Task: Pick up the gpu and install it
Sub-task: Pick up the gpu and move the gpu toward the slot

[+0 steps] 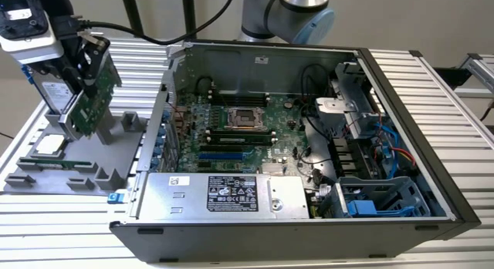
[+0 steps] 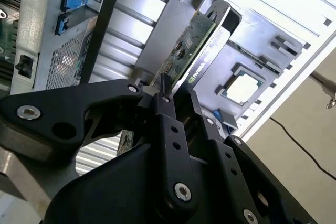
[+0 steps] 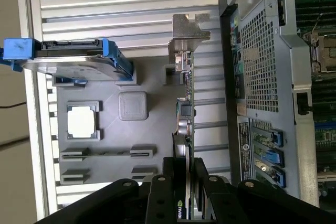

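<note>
The gpu (image 1: 99, 104) is a green card standing upright over the grey holder tray (image 1: 115, 156), at the exterior view's left. My gripper (image 1: 87, 72) comes down from above and is shut on its upper edge. In the second wrist view the black fingers (image 2: 170, 129) clamp the gpu (image 2: 191, 45) from both faces. The first wrist view shows the gpu (image 3: 186, 103) edge-on, with its silver bracket (image 3: 188, 30) at the far end and my gripper (image 3: 184, 187) closed around it. I cannot tell whether the card's lower edge still rests in the tray.
A silver hard drive with blue rails (image 1: 55, 92) stands in the tray just beside the card. A processor (image 1: 48, 143) and a RAM stick (image 1: 43, 163) lie on the tray. The open computer case (image 1: 401, 136) with motherboard (image 1: 247, 133) and power supply (image 1: 224, 196) sits to the exterior view's right.
</note>
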Robot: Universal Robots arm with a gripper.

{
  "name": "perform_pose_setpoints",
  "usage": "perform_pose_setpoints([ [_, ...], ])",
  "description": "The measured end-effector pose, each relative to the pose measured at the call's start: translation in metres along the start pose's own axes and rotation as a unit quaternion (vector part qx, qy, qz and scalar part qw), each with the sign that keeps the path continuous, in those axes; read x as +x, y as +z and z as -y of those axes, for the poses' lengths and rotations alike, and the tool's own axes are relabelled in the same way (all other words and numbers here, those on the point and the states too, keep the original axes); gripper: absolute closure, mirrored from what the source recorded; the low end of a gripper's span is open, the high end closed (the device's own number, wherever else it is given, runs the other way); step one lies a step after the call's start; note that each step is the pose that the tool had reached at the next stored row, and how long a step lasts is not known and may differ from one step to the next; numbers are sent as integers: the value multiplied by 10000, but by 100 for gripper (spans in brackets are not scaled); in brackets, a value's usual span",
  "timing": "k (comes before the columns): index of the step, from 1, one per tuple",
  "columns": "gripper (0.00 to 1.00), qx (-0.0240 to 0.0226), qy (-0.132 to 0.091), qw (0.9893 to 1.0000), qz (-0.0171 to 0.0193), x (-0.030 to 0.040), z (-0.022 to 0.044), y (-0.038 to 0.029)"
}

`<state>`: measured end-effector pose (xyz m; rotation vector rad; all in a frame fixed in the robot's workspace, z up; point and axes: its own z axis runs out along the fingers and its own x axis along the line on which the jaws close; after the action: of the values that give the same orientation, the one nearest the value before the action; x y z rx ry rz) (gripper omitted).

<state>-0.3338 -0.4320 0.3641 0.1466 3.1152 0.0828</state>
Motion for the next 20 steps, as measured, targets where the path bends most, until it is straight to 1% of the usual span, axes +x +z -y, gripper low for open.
perform_pose_setpoints([
  [15,100,0,0,10000,0,-2,-4,-82],
  [20,100,0,0,10000,0,-3,-7,-121],
])
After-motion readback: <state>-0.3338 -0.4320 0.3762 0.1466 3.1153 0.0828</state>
